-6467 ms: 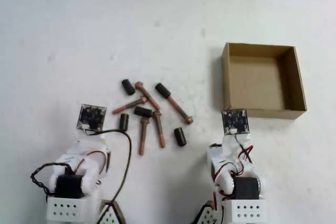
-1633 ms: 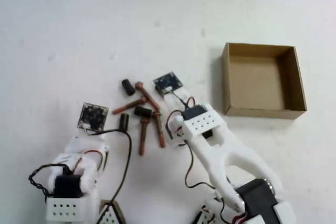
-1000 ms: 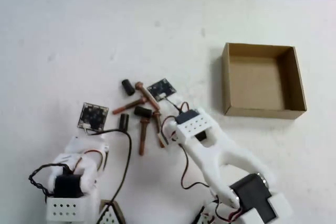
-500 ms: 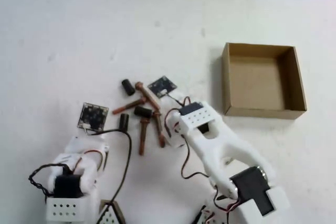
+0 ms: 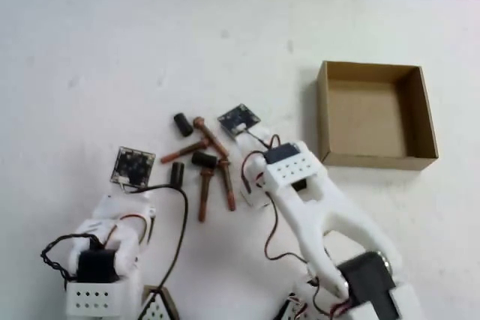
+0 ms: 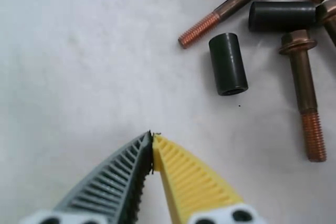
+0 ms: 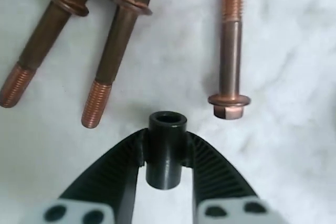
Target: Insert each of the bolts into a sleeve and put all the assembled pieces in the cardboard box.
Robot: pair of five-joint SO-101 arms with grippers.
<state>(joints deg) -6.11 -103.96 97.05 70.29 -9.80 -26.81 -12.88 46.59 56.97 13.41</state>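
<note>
Sleeve [image 7: 167, 153], black, sits pinched between the right gripper's [image 7: 166, 141] jaws, with 3 copper bolts [image 7: 113, 56] lying just beyond it. Seen from above, the right arm [image 5: 300, 200] stretches toward 11 o'clock over the pile's right edge. The cardboard box [image 5: 324, 114] stands at its 2 o'clock, white table [image 5: 112, 43] wide around. The left gripper [image 6: 152, 141], tips pressed together, sits at 7 o'clock of the pile.

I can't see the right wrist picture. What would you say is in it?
The right tool is shut on a black sleeve, its hole facing the camera. Beyond it, three copper bolts lie on the white table: one with its head near the sleeve, two side by side.
</note>
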